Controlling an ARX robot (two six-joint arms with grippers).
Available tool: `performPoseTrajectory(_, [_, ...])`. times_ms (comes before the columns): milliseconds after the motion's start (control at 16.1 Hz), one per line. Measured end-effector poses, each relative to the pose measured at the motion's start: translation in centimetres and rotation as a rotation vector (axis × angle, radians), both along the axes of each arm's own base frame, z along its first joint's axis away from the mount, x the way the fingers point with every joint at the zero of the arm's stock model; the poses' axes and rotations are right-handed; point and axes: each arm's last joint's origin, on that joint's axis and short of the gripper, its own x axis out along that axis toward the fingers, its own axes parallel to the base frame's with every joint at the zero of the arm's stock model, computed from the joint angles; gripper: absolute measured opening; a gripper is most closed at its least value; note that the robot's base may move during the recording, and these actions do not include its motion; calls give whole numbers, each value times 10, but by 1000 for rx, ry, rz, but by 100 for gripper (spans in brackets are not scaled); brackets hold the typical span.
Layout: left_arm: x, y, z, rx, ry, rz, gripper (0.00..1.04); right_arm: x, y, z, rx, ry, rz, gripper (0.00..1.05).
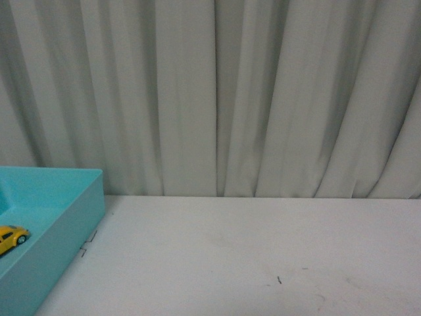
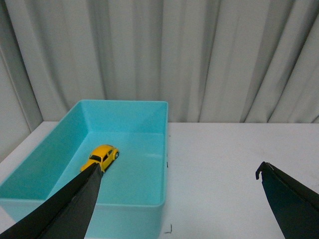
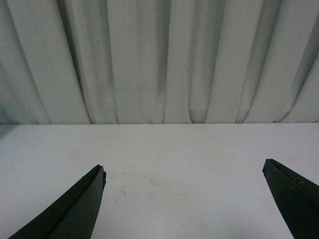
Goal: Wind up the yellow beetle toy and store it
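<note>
A pleated pale grey curtain (image 1: 263, 99) hangs across the far side of every view, behind a flat white table (image 1: 250, 263). At the table's left edge sits a rectangular turquoise plastic bin (image 1: 72, 224). The front view cuts off most of this bin and shows neither arm; the left wrist view takes in most of the bin (image 2: 149, 209) from its near side. Inside it, on the floor toward the left wall, rests the small glossy yellow beetle toy car (image 2: 101, 157), upright on its wheels. The front view catches only part of it (image 1: 10, 238). The left gripper (image 2: 177, 172) hovers on the bin's near side with its black fingers (image 2: 75, 204) spread wide and empty. The right wrist view shows only bare tabletop and curtain, with the right gripper (image 3: 184, 172) likewise spread wide, nothing between its fingers (image 3: 79, 204).
</note>
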Motion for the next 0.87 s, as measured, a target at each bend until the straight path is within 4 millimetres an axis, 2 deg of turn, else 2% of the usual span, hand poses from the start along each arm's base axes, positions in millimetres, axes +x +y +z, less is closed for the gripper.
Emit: performPoseTrajectory(870, [0, 0, 0, 0, -1, 0, 98, 0, 0, 0, 0, 0, 0, 98])
